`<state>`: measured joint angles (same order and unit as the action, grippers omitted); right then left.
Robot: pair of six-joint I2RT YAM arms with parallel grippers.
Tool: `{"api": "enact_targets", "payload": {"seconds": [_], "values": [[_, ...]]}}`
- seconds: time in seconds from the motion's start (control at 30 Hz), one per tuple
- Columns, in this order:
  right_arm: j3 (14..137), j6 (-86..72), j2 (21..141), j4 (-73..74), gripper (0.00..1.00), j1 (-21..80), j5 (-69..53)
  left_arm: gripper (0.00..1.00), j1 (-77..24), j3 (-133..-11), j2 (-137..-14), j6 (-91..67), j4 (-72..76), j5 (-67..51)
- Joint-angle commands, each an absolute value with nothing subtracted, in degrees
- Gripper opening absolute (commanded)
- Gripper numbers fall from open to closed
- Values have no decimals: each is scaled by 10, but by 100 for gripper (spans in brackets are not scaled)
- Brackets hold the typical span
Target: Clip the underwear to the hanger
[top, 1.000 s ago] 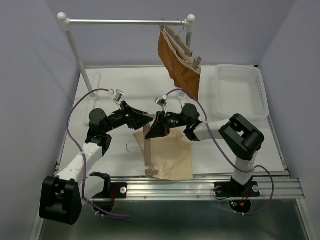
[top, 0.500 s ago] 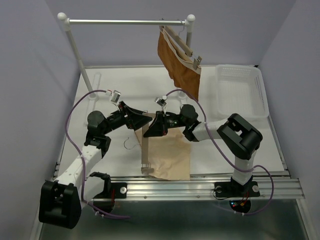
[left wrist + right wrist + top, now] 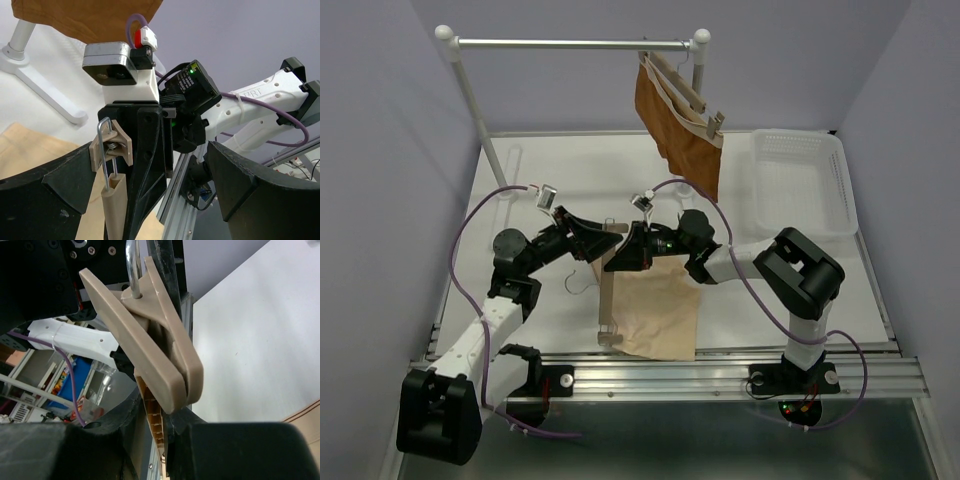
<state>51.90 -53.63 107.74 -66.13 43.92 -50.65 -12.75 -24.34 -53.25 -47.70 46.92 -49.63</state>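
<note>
From the top camera I am watching the hanger (image 3: pixel 606 300) lying near-vertical at mid-frame, its bar running along the left edge of the underwear (image 3: pixel 658 312), whose lower edge is almost reaching the front rail of the table (image 3: pixel 580 175). Bare white surface is showing left of the bar. The right gripper (image 3: pixel 620 262) is clenching the bar's upper end; the left gripper (image 3: pixel 604 232) is hovering just beside it. In the left wrist view its fingers (image 3: pixel 250 190) are standing wide apart, released, with the upper clip (image 3: pixel 111 150) between them. In the right wrist view that clip is filling the upper middle, its tip pressed shut, the bar pinched between the dark fingers below.
</note>
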Motion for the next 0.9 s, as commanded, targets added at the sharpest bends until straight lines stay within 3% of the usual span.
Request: {"api": "enact_targets", "payload": {"seconds": [0.0, 0.23, 0.87], "values": [[517, -552, 1071, -685, 1, 436, -446, 99, -132, -234, -512, -491, 507, -499], [504, -512, 1048, -633, 1, 436, -400, 99, -132, -226, -497, -491, 493, -455], [508, -526, 1068, -649, 1, 441, -439, 99, -135, -248, -530, -461, 475, -435]]}}
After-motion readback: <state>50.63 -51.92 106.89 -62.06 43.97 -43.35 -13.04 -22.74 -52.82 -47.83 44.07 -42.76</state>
